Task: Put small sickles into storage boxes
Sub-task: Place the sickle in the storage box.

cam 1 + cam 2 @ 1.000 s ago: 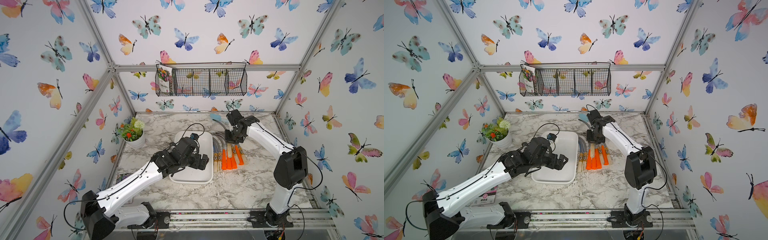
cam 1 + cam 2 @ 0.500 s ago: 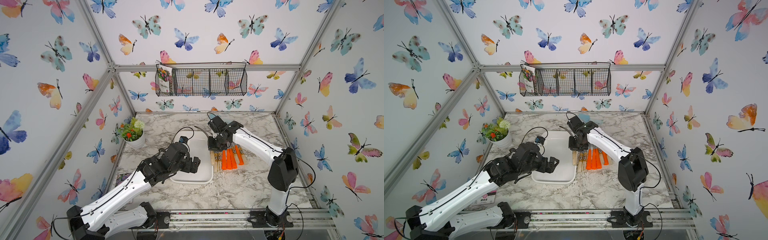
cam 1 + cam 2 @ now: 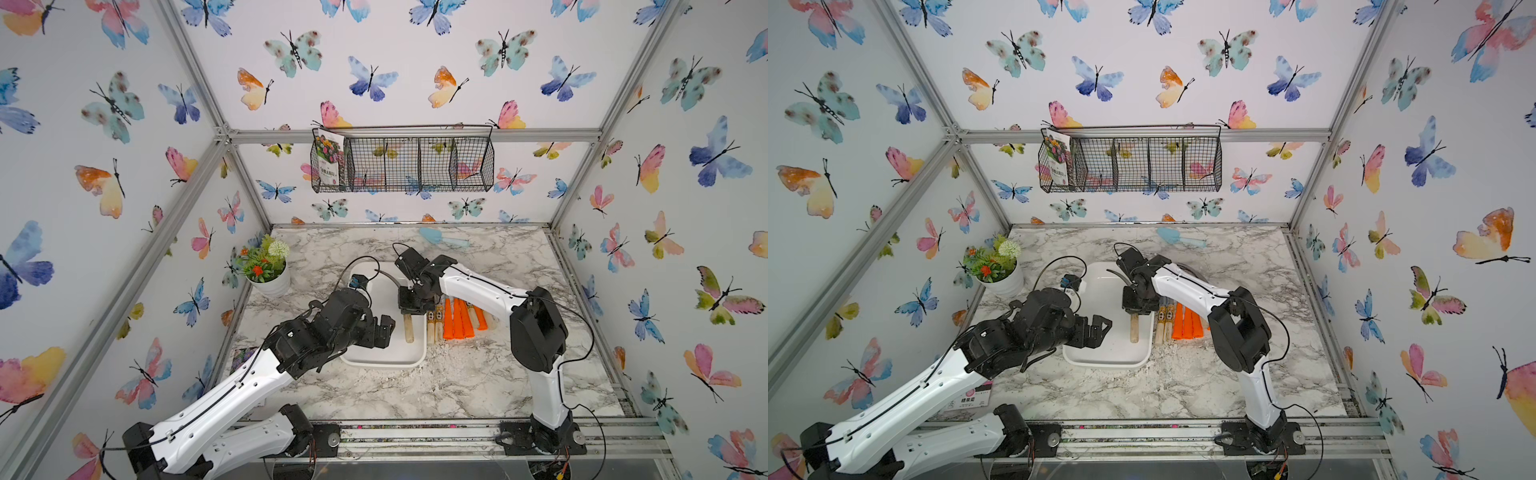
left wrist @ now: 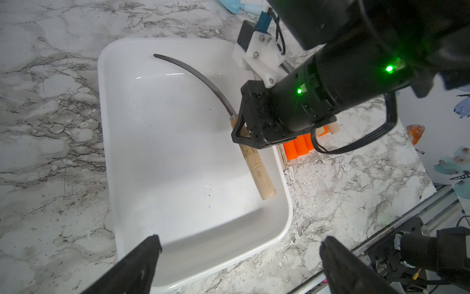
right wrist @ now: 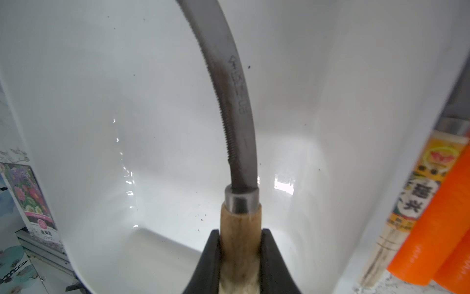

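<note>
My right gripper (image 3: 413, 305) (image 5: 240, 233) is shut on the pale wood handle (image 4: 256, 168) of a small sickle (image 3: 1133, 328). It holds the sickle inside the white storage box (image 3: 382, 365) (image 3: 1106, 362), along the box's right side. The curved grey blade (image 5: 229, 101) points to the far end. I cannot tell whether the sickle touches the box floor. Several more sickles lie in a row on the table right of the box, with orange handles (image 3: 457, 320) (image 5: 437, 229) and labelled wood handles (image 3: 434, 322). My left gripper (image 3: 376, 330) (image 4: 241, 241) is open and empty over the box's near left corner.
A pale blue trowel (image 3: 440, 239) lies at the back of the marble table. A potted plant (image 3: 268, 270) stands at the left. A black wire basket (image 3: 403, 164) hangs on the back wall. A seed packet (image 3: 973, 392) lies near the front left.
My right gripper has carried the wood-handled sickle left from the row and over into the box. My left arm has drawn back toward the box's near left corner, still open.
</note>
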`<state>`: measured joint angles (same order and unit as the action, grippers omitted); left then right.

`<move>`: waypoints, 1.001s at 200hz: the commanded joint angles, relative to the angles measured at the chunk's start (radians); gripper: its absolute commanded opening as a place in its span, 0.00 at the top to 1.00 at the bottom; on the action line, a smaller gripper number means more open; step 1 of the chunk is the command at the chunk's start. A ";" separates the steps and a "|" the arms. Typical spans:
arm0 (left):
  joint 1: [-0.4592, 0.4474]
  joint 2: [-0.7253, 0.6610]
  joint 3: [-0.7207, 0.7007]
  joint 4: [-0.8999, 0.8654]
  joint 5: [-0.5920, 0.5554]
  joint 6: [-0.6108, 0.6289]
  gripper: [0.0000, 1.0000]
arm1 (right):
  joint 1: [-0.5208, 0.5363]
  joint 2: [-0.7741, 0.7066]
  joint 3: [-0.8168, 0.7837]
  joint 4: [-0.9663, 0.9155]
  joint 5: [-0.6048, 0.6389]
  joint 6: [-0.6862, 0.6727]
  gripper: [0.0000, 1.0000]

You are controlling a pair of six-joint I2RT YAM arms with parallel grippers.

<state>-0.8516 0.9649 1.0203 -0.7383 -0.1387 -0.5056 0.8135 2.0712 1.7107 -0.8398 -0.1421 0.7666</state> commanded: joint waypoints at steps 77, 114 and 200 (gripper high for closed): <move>0.005 -0.051 -0.012 -0.048 -0.056 -0.021 0.02 | 0.007 0.141 0.099 0.002 -0.076 -0.071 0.54; 0.006 -0.061 -0.017 -0.049 -0.067 -0.022 0.02 | 0.007 0.124 0.122 0.013 -0.134 -0.100 0.24; 0.006 -0.006 0.037 -0.033 -0.066 0.026 0.02 | 0.007 0.045 0.236 -0.083 -0.101 -0.193 0.01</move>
<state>-0.8501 0.9325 1.0199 -0.7689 -0.1864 -0.5083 0.8143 2.1784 1.9209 -0.8642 -0.2588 0.6220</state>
